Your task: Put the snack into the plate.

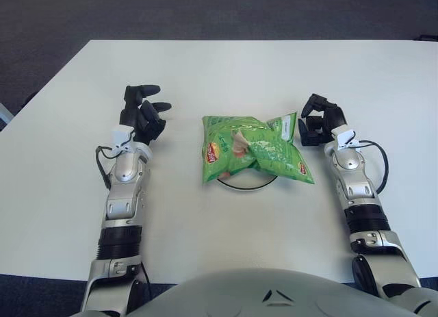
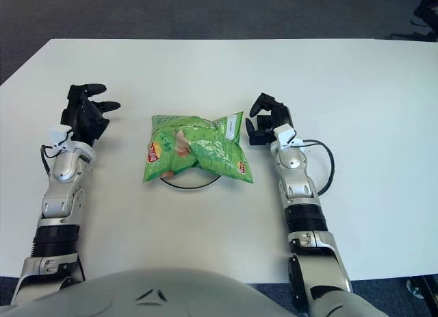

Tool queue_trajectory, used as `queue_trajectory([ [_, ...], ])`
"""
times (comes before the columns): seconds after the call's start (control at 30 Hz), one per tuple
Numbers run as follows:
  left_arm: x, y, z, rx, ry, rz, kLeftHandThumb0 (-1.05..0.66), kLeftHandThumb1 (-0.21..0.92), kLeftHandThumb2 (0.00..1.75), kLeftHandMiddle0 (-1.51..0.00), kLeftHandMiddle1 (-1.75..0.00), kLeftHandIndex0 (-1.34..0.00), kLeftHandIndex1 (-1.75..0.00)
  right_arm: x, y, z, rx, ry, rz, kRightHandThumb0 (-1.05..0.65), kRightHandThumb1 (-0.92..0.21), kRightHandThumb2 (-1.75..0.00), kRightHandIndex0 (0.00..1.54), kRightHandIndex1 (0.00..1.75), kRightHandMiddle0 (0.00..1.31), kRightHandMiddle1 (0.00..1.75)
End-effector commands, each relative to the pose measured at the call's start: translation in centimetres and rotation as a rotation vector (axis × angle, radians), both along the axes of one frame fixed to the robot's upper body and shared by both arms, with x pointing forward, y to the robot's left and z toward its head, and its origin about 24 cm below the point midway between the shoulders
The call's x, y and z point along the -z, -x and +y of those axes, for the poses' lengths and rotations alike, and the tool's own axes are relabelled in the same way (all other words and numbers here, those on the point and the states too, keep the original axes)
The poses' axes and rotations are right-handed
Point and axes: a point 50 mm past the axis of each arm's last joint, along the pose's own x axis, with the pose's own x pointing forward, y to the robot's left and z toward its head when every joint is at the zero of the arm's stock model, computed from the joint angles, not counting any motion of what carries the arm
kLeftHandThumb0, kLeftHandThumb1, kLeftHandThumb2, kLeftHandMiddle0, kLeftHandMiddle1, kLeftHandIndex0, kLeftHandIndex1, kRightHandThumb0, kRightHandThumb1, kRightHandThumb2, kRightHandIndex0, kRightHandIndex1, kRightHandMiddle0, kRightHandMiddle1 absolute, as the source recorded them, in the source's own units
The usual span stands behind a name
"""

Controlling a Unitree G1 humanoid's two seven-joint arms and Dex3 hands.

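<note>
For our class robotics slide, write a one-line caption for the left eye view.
Green snack bag lies over the plate on the white table, with the left hand and right hand on either side.

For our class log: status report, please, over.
Left hand open, left of chip bag. Right hand curled, empty. Bag lies over plate. Nothing obstructing.

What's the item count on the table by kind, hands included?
Green snack bag: 1
Plate, mostly hidden under the bag: 1
Robot hands: 2, left robot hand and right robot hand, each beside the bag, holding nothing
Total: 4
</note>
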Motion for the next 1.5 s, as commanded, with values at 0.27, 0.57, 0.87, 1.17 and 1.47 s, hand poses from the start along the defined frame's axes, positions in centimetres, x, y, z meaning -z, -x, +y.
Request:
queue_trajectory([
  [0.27, 3.8, 2.6, -1.7, -0.112, 0.052, 0.107, -0.46, 0.41, 1.21, -1.05, -1.75, -0.55, -1.75, 4.2, 1.8, -0.2, 0.014, -0.004, 0.189, -0.54, -0.19, -1.47, 1.34, 1.75, 0.72, 1.75],
  [0.57, 4.5, 3.1, -2.5, -0.173, 0.096, 0.100, -0.53, 0.20, 1.46, -1.33, -1.75, -0.71, -1.75, 4.1, 1.9, -0.2, 0.011, -0.006, 0.186, -0.53, -0.20, -1.46, 1.33, 1.75, 0.72, 1.75],
  [0.87, 5.4, 3.6, -2.5, -0.131, 0.123, 0.142, -0.55, 0.15, 1.52, -1.37, -1.75, -0.75, -1.75, 4.1, 1.8, -0.2, 0.010, -0.004, 0.187, -0.53, -0.20, -1.46, 1.33, 1.75, 0.71, 1.75],
  [1.17, 6.5, 3.7, -2.6, -0.060, 0.153, 0.207, -0.54, 0.17, 1.50, -1.38, -1.75, -0.74, -1.75, 4.1, 1.8, -0.2, 0.010, -0.006, 0.184, -0.53, -0.20, -1.46, 1.34, 1.75, 0.72, 1.75],
  [1.47, 7.1, 3.9, -2.8, -0.006, 0.162, 0.260, -0.52, 0.22, 1.44, -1.37, -1.75, -0.70, -1.75, 4.2, 1.8, -0.2, 0.014, -0.009, 0.187, -0.54, -0.20, -1.46, 1.33, 1.75, 0.72, 1.75],
])
